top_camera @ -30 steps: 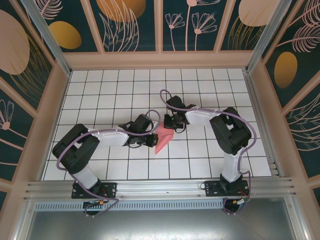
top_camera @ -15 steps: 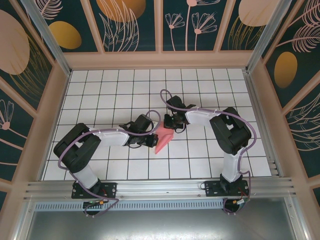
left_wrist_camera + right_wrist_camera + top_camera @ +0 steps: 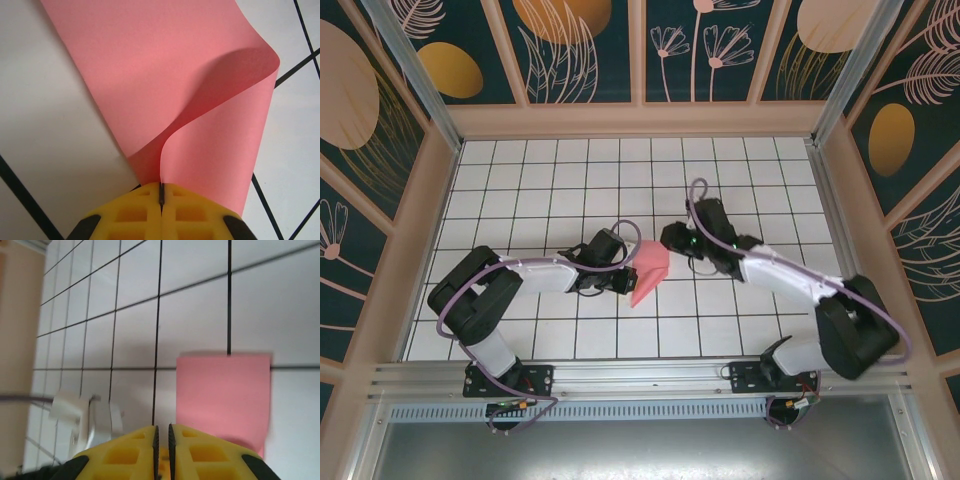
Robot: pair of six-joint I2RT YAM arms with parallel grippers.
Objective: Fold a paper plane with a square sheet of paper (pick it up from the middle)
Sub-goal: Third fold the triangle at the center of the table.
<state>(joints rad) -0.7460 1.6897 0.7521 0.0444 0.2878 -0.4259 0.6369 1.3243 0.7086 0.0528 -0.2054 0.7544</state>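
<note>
Left arm: base at the near edge, elbow folded out to the left, forearm low over the bench and reaching right.
Left pincer (image 3: 623, 284): closed on the near left edge of the square sheet of paper (image 3: 648, 275). In the wrist view the yellow fingers (image 3: 190, 212) meet in a dark seam with the pink edge caught in it.
Square sheet of paper, from the left pincer (image 3: 161, 192): it rises straight ahead of the tips, one flap curled over to the right and casting a shadow on itself (image 3: 165, 75).
Square sheet of paper, overhead: a pink wedge lying between the two pincers, narrow end nearest the arm bases.
Right pincer (image 3: 672, 238): just beyond the sheet's far right corner. It does not touch the sheet.
Right pincer, wrist view (image 3: 162, 432): narrow slit between the yellow fingers, nothing in it. The sheet (image 3: 222, 400) lies flat ahead and right of the tips.
Right arm: elbow swung out to the right, forearm angled left towards the middle.
Bench (image 3: 540, 170): white tiles, dark grid lines.
Enclosure: dark teal floral panels in tan frames.
</note>
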